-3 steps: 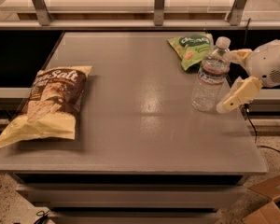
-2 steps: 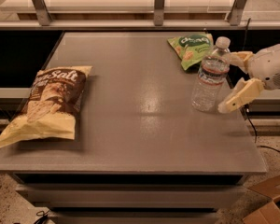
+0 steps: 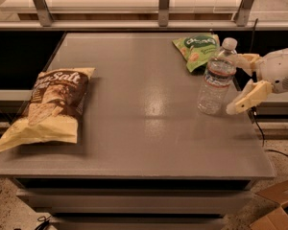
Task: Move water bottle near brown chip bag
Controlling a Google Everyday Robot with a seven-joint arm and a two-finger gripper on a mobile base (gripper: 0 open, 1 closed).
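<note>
The water bottle [image 3: 215, 78], clear ribbed plastic with a white cap and a banded label, stands upright on the right side of the grey table [image 3: 144, 128]. The brown chip bag [image 3: 50, 107] with white "Salt" lettering lies flat at the table's left edge, far from the bottle. My gripper [image 3: 231, 84] comes in from the right, just beside the bottle. It is open: one finger [image 3: 242, 59] is by the bottle's neck and the other [image 3: 245, 97] is by its lower right side. Neither finger closes on the bottle.
A smaller green snack bag [image 3: 197, 49] lies at the back right, just behind the bottle. A railing [image 3: 163, 6] runs along the far edge of the table. Cardboard boxes [image 3: 278, 207] sit on the floor at the lower right.
Almost nothing. The gripper body has shifted very slightly to the right; the bottle and both bags have not moved.
</note>
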